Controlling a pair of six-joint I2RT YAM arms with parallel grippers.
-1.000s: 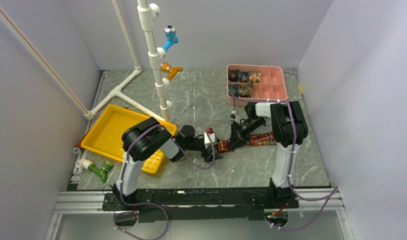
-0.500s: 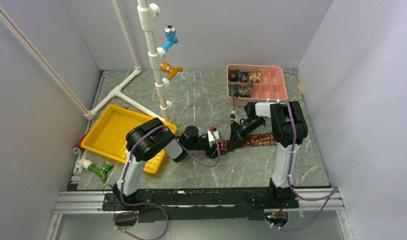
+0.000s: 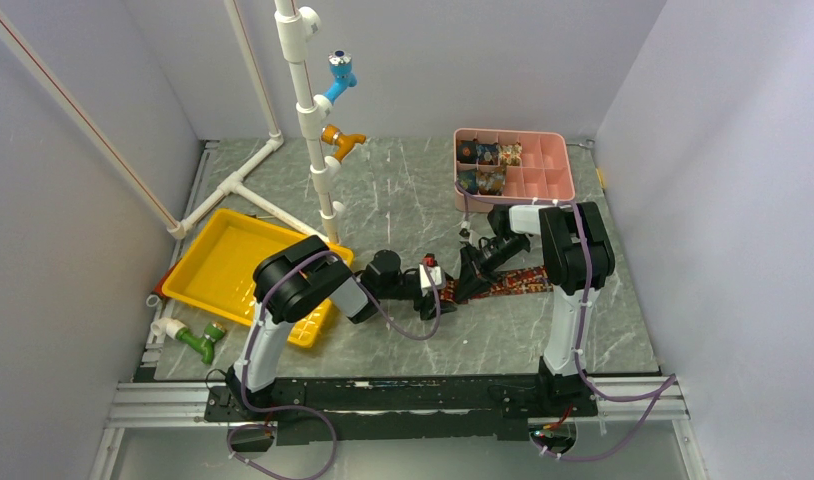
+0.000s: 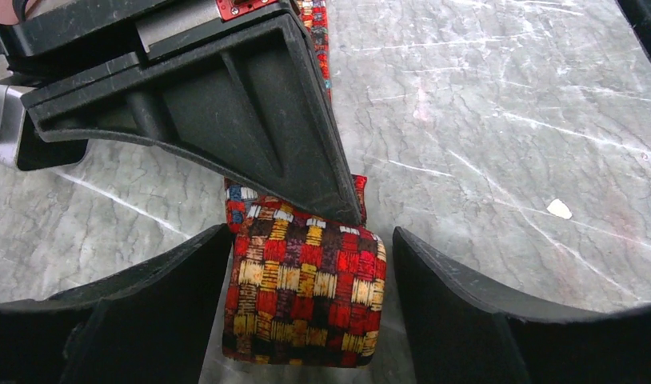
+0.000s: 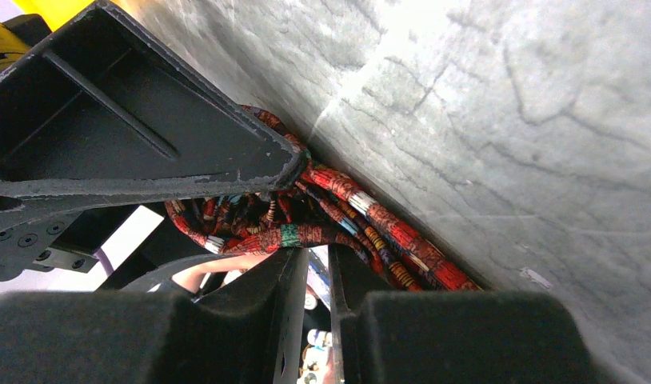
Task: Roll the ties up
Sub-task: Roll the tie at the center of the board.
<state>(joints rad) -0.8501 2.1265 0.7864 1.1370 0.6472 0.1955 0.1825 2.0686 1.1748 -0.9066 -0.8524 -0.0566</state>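
Red-and-gold checked tie (image 4: 306, 296) lies on the grey marble table (image 4: 506, 120), one end rolled. The left gripper (image 4: 310, 236) straddles the roll, fingers spread. The right gripper (image 5: 318, 252) pinches the roll's edge, fingers almost together.

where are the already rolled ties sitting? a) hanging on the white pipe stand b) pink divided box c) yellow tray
b: the rolled ties sit in the left-hand compartments of the pink divided box on the far right part of the table.
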